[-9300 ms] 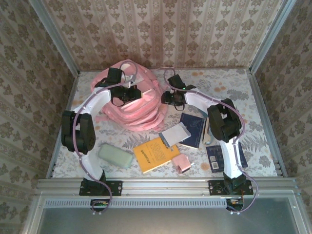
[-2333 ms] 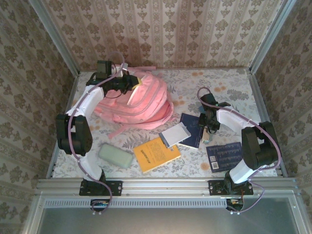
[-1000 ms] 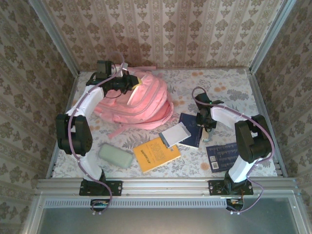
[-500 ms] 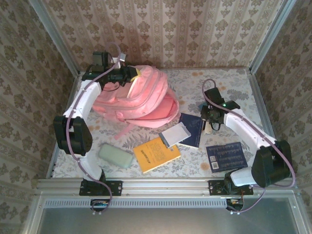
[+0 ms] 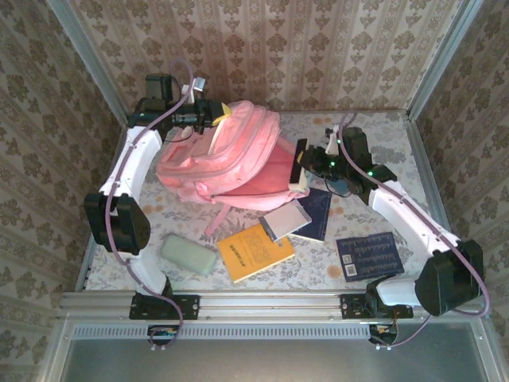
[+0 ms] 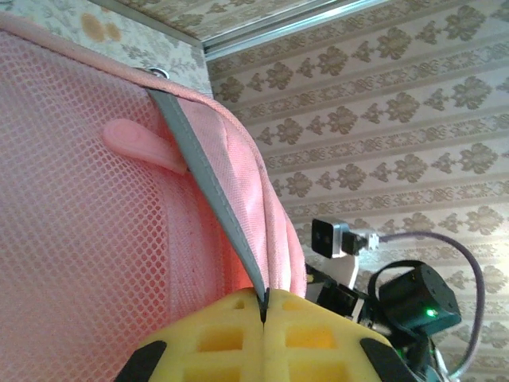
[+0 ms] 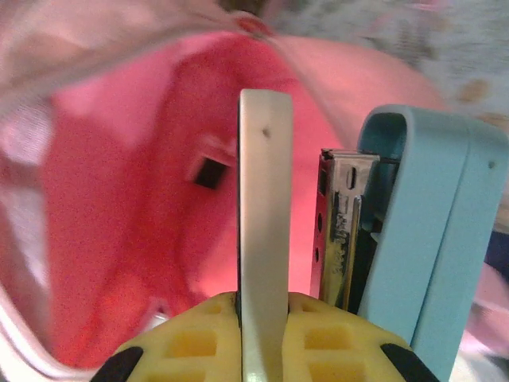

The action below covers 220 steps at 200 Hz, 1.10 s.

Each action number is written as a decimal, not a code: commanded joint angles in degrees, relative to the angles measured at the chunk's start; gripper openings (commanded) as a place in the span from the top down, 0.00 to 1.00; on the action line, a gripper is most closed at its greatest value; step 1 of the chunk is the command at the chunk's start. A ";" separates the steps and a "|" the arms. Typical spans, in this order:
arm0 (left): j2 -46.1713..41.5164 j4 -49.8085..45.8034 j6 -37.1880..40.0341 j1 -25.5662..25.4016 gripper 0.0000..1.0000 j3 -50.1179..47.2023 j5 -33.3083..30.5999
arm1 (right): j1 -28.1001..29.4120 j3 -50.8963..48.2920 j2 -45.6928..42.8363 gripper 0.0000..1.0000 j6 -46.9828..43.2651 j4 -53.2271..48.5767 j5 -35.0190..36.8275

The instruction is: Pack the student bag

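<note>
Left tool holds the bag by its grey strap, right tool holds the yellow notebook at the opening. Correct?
No: the right wrist view shows the right tool gripping a light blue stapler; the yellow notebook lies on the table. The left tool holds the grey strap of the bag.

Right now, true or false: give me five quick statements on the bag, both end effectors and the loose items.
1. The left end effector is shut on a grey strap of the student bag. True.
2. The right end effector is empty. False: it pinches a light blue stapler by its white flat part.
3. The bag's open mouth faces the right end effector. True.
4. The yellow book is inside the bag. False: it lies on the table.
5. The green case lies left of the yellow book. True.
</note>
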 commanded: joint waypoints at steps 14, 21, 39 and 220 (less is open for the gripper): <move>-5.14 9.58 -3.10 0.15 1.00 0.26 6.80 | 1.74 1.99 8.36 1.00 11.76 23.90 -10.35; -5.26 9.67 -3.16 0.15 1.00 0.00 6.80 | 2.38 2.70 10.08 1.00 12.78 26.03 -10.42; -5.68 11.35 -4.46 0.15 1.00 -0.83 6.86 | 4.45 4.45 15.18 1.00 16.21 30.14 -9.16; -4.52 21.20 -12.06 3.51 1.00 -5.43 5.50 | 15.06 23.51 43.57 0.11 22.80 39.51 -1.24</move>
